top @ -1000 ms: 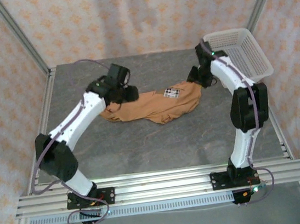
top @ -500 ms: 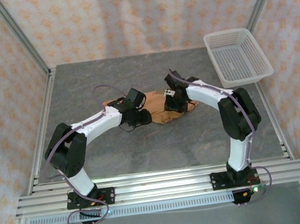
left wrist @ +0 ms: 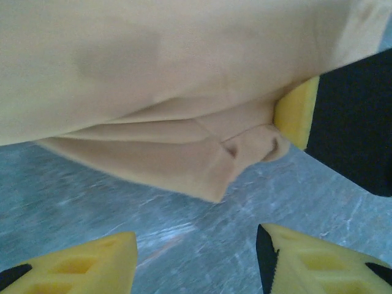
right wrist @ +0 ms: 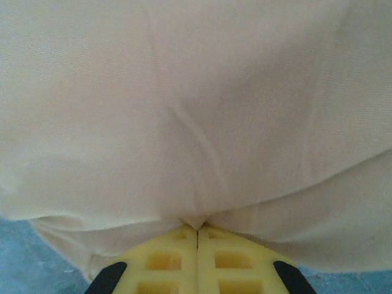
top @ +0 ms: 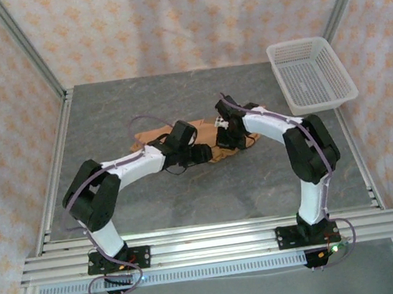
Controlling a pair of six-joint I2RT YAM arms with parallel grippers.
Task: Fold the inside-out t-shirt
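The tan t-shirt (top: pixel 150 136) lies rumpled at the table's middle, with both grippers meeting over it. My right gripper (top: pixel 229 138) is shut on a pinch of the cloth; in the right wrist view its yellow fingertips (right wrist: pixel 197 236) press together with a small fold of the shirt (right wrist: pixel 196 110) caught at their tip. My left gripper (top: pixel 202 153) stands open just in front of the shirt's lower edge (left wrist: pixel 184 92), its two yellow fingers (left wrist: pixel 79 263) apart over bare table. One yellow pad of the right gripper (left wrist: pixel 297 113) shows beside the cloth's folded corner.
A white mesh basket (top: pixel 310 74) stands at the back right of the grey table (top: pixel 189 199). Metal frame posts and patterned walls close in the sides and back. Free table lies in front of the shirt.
Both arms swung in from the shirt's two ends to the middle. The left gripper has edged further right.
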